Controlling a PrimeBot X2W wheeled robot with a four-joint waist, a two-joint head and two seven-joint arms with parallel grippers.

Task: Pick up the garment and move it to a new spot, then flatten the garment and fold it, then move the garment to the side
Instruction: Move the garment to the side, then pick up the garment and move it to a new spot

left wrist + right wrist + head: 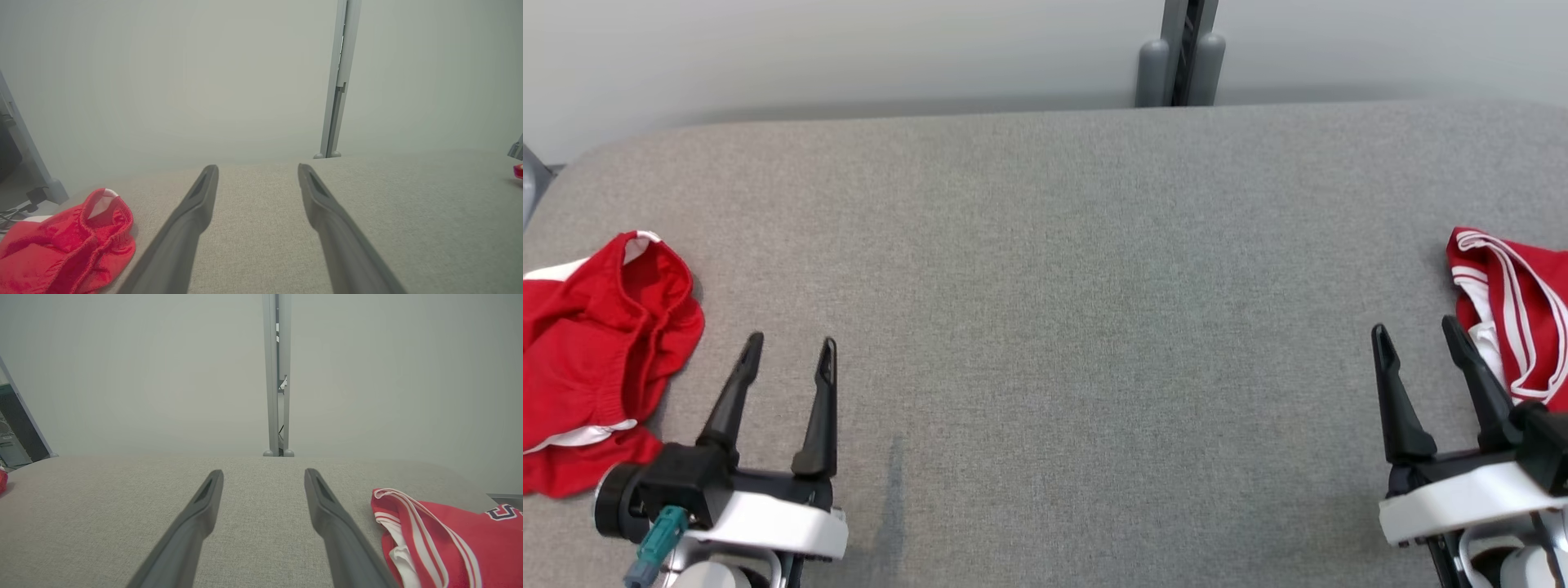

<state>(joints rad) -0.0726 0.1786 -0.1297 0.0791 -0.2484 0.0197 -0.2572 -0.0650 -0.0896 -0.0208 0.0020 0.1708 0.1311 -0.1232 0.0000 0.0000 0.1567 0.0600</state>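
Left gripper (792, 341) and right gripper (1414, 327) hover over the table (1054, 286), jaws apart — red garment (596, 359) beside one, striped garment (1523, 310) beside the other, post (1180, 53) behind.

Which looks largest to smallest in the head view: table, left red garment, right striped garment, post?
1. table
2. left red garment
3. right striped garment
4. post
Both garments run off the picture's edge, so their order is unsure.

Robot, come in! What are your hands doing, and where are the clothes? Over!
Left gripper open, empty. Right gripper open, empty. Red garment at table's left edge, striped red garment at right edge, neither gripped. Nothing in the way.
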